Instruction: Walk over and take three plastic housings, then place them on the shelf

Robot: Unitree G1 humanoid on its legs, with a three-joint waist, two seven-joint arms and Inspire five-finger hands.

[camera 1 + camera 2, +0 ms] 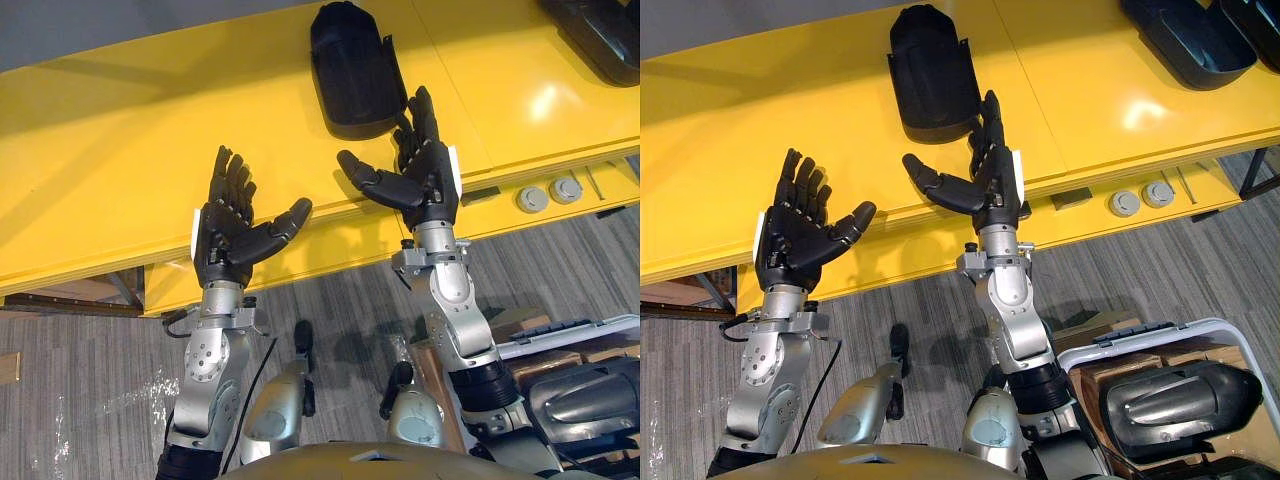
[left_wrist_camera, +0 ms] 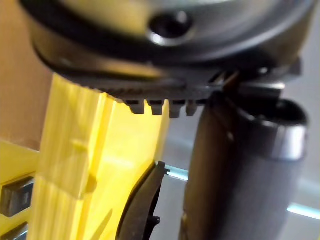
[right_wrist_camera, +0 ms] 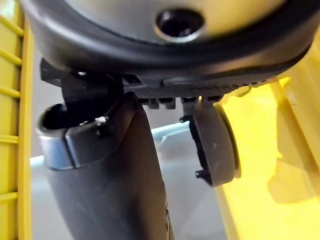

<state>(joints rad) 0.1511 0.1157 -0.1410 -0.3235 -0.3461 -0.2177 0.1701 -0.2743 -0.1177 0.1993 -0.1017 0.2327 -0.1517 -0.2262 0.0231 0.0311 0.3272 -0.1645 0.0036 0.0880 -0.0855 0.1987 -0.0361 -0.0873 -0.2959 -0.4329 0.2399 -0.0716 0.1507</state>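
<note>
Spread, empty, over counter [image 1: 120, 150] edge: left hand [image 1: 232, 235], right hand [image 1: 425, 180]. Just beyond, housing [image 1: 352, 70]; far right, housings [image 1: 1185, 40] cut off.

Grey plank floor [image 1: 1200, 260] underfoot. 2 round grey caps [image 1: 1125, 203] sit side by side over on the right. At the lower right there's a white-rimmed crate [image 1: 1215, 321], with brown cardboard [image 1: 1102, 383] packed inside it.

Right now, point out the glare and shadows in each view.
Left eye view: a bright glare patch on the yellow surface, right of the black housing. Right eye view: the same patch. Right wrist view: a darker shadow patch on the yellow.
</note>
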